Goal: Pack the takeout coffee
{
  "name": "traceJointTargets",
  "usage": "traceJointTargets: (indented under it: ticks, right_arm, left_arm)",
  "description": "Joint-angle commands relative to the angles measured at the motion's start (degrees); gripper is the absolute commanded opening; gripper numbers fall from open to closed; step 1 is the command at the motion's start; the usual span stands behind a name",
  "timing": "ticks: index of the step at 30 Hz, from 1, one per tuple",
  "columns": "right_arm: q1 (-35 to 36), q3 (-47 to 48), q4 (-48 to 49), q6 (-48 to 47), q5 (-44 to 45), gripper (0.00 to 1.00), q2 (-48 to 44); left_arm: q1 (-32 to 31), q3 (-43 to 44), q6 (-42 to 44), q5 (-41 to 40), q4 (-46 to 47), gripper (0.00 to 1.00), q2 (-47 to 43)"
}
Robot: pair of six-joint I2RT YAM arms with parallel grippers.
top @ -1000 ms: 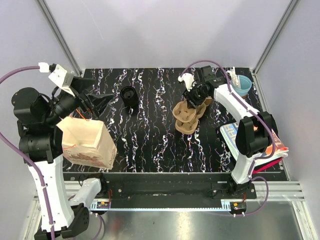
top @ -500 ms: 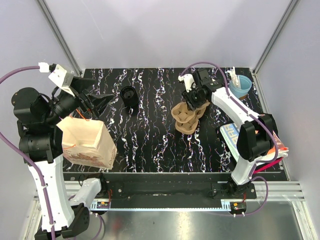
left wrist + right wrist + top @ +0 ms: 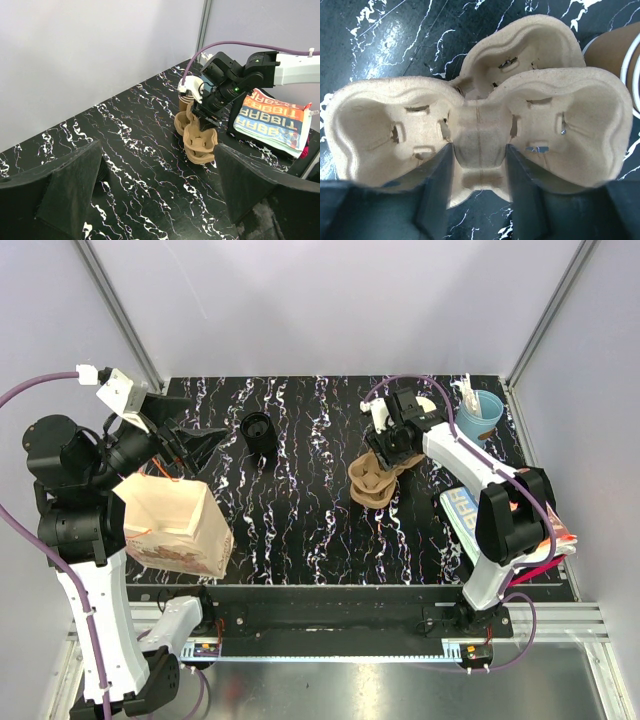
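Note:
A stack of tan pulp cup carriers (image 3: 372, 485) lies at the middle right of the black marble table (image 3: 300, 510). My right gripper (image 3: 388, 448) is down on it. In the right wrist view my fingers (image 3: 435, 185) pinch the centre ridge of the top carrier (image 3: 480, 115). A tan paper cup with a pale rim (image 3: 620, 50) lies just beyond the carriers; I cannot tell if it is a single cup or a stack. A black round lid stack (image 3: 258, 430) stands at the back left. No lidded cup shows. My left gripper (image 3: 190, 443) is open and empty, raised at the left.
A tan paper bag (image 3: 175, 525) lies at the front left under my left arm. A light blue cup (image 3: 483, 410) stands at the back right corner. Printed packets (image 3: 500, 515) lie at the right edge. Frame posts and walls bound the table.
My right gripper has moved down and a little forward onto the carrier stack, and the stack has shifted slightly. The left arm has not moved.

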Motion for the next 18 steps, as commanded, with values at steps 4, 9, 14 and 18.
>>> traceJointTargets:
  ticks: [4,9,14,18]
  right_arm:
    - [0.4,1.8,-0.3,-0.1,-0.5,0.68,-6.5]
    - [0.3,5.5,-4.4,-1.6,-2.9,0.75,-9.5]
    - [0.3,7.4,-9.2,-4.7,-7.6,0.8,-14.6]
    - [0.4,6.2,-11.3,-7.1,-11.3,0.82,-19.1]
  left_arm:
    - [0.4,0.7,-0.4,1.1,2.8,0.99,0.1]
    - [0.4,5.3,1.9,1.0,-0.2,0.99,0.7]
    - [0.4,11.4,12.2,0.8,-9.2,0.99,2.2]
    - [0.4,13.1,26.6,4.1,-16.6,0.99,2.6]
